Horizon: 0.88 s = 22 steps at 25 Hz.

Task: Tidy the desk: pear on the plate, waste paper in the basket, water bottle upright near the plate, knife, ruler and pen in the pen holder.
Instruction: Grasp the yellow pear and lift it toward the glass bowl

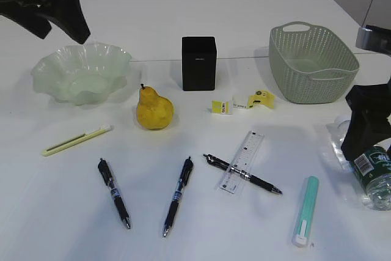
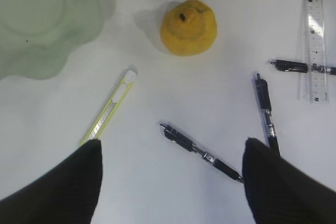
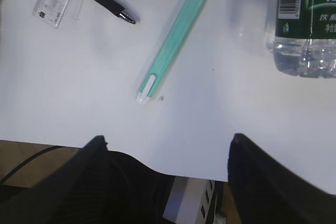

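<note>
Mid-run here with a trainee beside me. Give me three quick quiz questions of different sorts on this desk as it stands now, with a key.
1. True or false: the pear already sits on the plate.
2. How many black pens lie on the desk?
3. The ruler is: A) inside the pen holder; B) crossing a black pen; C) in the basket.

Key:
1. False; it stands on the desk beside the plate.
2. Three.
3. B.
</note>
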{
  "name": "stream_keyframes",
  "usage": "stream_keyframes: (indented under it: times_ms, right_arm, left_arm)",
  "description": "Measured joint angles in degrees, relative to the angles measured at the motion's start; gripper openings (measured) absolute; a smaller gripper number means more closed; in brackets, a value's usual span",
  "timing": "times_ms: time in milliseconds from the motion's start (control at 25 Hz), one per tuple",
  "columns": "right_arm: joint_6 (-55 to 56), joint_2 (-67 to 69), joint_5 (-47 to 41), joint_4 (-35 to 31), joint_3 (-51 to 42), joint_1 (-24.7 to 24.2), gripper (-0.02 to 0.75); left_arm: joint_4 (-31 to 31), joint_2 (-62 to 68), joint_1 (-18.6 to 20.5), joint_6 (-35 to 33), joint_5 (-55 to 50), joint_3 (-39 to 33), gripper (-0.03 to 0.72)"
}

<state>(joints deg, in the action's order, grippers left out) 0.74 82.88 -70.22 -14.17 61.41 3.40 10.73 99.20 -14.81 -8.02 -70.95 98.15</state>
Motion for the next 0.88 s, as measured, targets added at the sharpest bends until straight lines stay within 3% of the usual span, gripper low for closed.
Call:
stream_keyframes:
  times_ms: [520, 880]
  right_arm:
    - [0.0, 0.0, 0.02, -0.44, 0.0, 0.0, 0.552]
    - [-0.04, 0.0, 0.02, -0.44, 0.0, 0.0, 0.552]
  left_arm:
    - [2.08, 14.49, 0.0, -0.09, 0.0, 11.26, 0.591]
    - [6.08, 18.07, 0.0, -0.09, 0.0, 13.19, 0.591]
